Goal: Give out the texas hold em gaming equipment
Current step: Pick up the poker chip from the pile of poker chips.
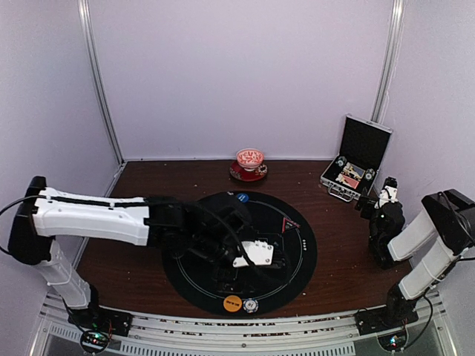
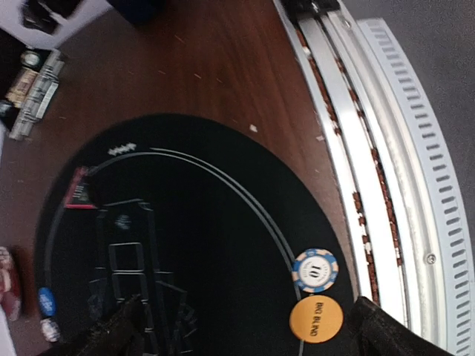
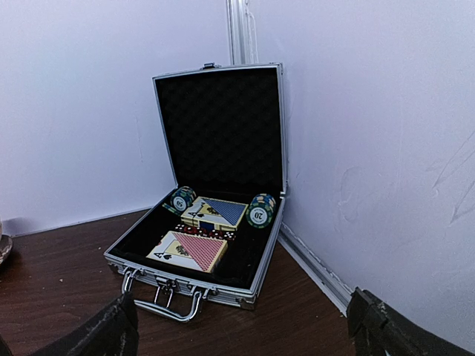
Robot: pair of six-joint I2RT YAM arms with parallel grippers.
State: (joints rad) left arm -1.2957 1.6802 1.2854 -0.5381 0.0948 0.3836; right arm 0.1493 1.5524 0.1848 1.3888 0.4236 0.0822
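Note:
An orange "BIG BLIND" disc (image 2: 316, 319) and a blue-and-white striped "10" chip (image 2: 315, 270) lie side by side on the near rim of the round black mat (image 2: 208, 222). They also show in the top view, the disc (image 1: 233, 302) left of the chip (image 1: 251, 305). A blue disc (image 1: 242, 198) lies at the mat's far rim, with a small chip (image 2: 50, 328) beside it. My left gripper (image 1: 241, 274) hovers open and empty over the mat, close to the orange disc. My right gripper (image 3: 245, 334) is open and empty, facing the open case (image 3: 223, 185), which holds two card decks (image 3: 215, 213) and chip stacks (image 3: 260, 210).
A red patterned bowl (image 1: 250, 159) stands on a saucer at the back centre. The silver-edged case (image 1: 360, 159) stands open at the back right near the wall. Metal rails (image 1: 237, 330) run along the near edge. A red triangle (image 1: 291, 222) marks the mat's right side.

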